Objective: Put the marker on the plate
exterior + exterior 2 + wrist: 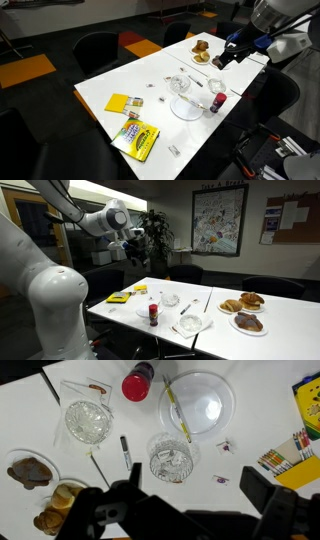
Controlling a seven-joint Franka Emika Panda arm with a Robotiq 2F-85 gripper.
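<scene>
The dark marker (125,452) lies flat on the white bench (20,420), just beyond your hand's fingertips in the wrist view. It sits between two clear glass bowls (172,458), closer to the one nearer your hand. The plate (210,405), round and white, sits farther out past that bowl, apart from the marker. A thin yellow pen (178,410) rests across one side of the plate. A red-capped bottle (137,380) stands just beside the plate. A crayon box (295,445) lies off to one side of your hand, and dishes of food (30,470) lie to the other. Your hand (195,505) hangs above the bench with its fingers spread wide and nothing between them.
</scene>
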